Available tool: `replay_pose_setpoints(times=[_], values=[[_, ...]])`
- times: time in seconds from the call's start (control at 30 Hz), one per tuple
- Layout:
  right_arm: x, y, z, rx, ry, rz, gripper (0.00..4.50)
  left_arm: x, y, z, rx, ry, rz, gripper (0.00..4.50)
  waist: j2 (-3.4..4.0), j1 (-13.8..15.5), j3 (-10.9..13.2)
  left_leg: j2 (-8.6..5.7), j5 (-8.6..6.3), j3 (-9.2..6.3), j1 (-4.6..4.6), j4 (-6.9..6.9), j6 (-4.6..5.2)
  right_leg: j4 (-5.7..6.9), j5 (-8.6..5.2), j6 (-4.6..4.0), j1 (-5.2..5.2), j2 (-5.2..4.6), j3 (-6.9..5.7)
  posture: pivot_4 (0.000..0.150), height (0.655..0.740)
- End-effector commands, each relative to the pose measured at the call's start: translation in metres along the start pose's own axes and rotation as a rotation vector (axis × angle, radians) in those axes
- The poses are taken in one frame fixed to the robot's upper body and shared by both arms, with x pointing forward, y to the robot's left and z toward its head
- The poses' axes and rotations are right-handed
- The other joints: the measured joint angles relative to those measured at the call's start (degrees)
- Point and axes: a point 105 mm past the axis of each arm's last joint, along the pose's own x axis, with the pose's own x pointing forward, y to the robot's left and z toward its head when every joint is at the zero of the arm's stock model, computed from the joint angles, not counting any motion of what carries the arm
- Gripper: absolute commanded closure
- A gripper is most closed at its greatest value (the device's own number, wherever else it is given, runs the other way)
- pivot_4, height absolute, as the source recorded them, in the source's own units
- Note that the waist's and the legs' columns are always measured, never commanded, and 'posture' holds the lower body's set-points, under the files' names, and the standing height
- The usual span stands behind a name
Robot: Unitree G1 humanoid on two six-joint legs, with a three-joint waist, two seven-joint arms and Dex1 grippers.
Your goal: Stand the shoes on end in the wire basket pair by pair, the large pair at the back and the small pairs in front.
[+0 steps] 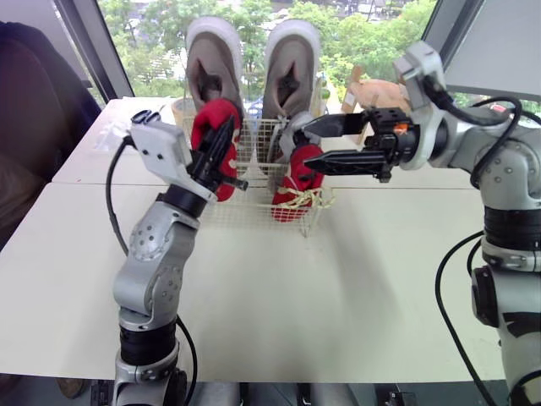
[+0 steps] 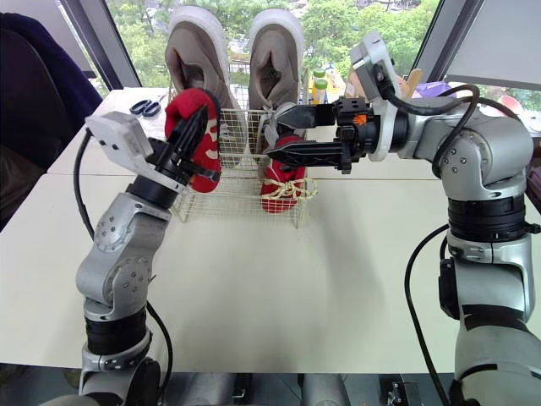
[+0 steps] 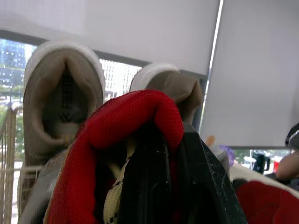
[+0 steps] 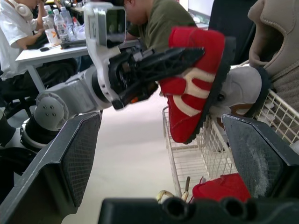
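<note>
Your left fingers clamp red shoe — raised at front-left edge of wire basket on tabletop. Your right fingers spread wide, empty, just over second red shoe standing in basket's front right. Large grey pair upright at back.

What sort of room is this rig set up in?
Probably an office or lab: pale work tables, a big window onto trees, and people seated at a desk with water bottles.
</note>
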Motion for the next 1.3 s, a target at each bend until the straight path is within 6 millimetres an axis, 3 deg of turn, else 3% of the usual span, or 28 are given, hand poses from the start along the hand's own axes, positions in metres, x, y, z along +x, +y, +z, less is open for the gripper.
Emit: replay_pose_setpoints(times=[0.03, 0.27, 0.53, 0.63, 0.8, 0.87, 1.07, 1.23, 1.3], values=[[-0.004, 0.007, 0.009, -0.040, -0.008, -0.005, 0.00, -0.011, 0.008, -0.012, 0.011, 0.029, 0.043, 4.47, 0.00, 0.0, 0.0, 0.00, 0.00, 0.00, 0.03, 0.00, 0.00, -0.01, 0.00, 0.00, 0.02, 0.00, 0.00, 0.150, 0.7400], [-0.004, 0.008, 0.006, -0.023, -0.010, -0.013, 0.00, -0.036, 0.022, -0.037, -0.004, 0.114, 0.122, 4.47, 0.07, -0.1, 0.0, 0.03, -0.03, 0.01, 0.21, -0.02, 0.04, -0.02, -0.01, -0.01, 0.17, -0.03, 0.01, 0.150, 0.7400], [-0.007, 0.006, -0.001, -0.009, -0.004, -0.025, 0.00, -0.057, 0.030, -0.034, -0.164, 0.108, 0.207, 4.47, 0.09, -0.2, -0.1, 0.06, -0.06, 0.03, 0.32, -0.04, 0.09, -0.06, -0.09, -0.15, 0.27, -0.12, 0.01, 0.150, 0.7400], [-0.007, 0.006, -0.004, -0.002, -0.004, -0.026, 0.00, -0.057, 0.030, -0.027, -0.174, 0.095, 0.191, 3.45, 0.10, -0.1, -0.1, 0.07, -0.07, 0.03, 0.32, -0.04, 0.09, -0.06, -0.06, -0.09, 0.27, -0.10, 0.01, 0.150, 0.7400], [-0.010, 0.007, -0.009, 0.011, -0.002, -0.032, 0.00, -0.061, 0.032, -0.024, -0.154, 0.153, 0.183, 1.33, 0.10, 0.0, -0.1, 0.06, -0.06, 0.03, 0.32, -0.03, 0.09, -0.06, -0.09, -0.15, 0.30, -0.03, 0.00, 0.150, 0.7400], [-0.011, 0.009, -0.011, 0.020, -0.001, -0.034, 0.00, -0.068, 0.028, -0.021, -0.190, 0.184, 0.164, 1.33, 0.09, 0.0, -0.1, 0.06, -0.06, 0.02, 0.32, -0.02, 0.09, -0.08, -0.09, -0.15, 0.31, 0.01, 0.00, 0.150, 0.7400], [-0.026, 0.014, -0.028, 0.084, 0.023, -0.071, 0.00, -0.117, 0.015, -0.010, -0.288, 0.362, 0.081, 1.33, 0.16, -0.1, 0.0, 0.13, -0.09, 0.01, 0.32, -0.06, 0.12, -0.16, -0.12, -0.20, 0.32, -0.13, 0.05, 0.150, 0.7400], [-0.067, 0.005, -0.076, 0.120, 0.245, -0.241, 0.00, -0.158, 0.024, -0.013, -0.262, 0.602, 0.078, 1.33, 0.22, 0.2, 0.0, 0.15, -0.09, -0.05, 0.33, -0.05, 0.11, -0.32, -0.29, -0.49, 0.43, -0.19, -0.06, 0.150, 0.7400], [-0.074, 0.011, -0.095, 0.156, 0.297, -0.240, 0.00, -0.177, 0.024, -0.022, -0.219, 0.752, 0.040, 1.33, 0.27, -0.1, 0.0, 0.16, -0.11, 0.02, 0.33, -0.08, 0.12, -0.63, -0.29, -0.49, 0.50, -0.18, -0.05, 0.150, 0.7400]])
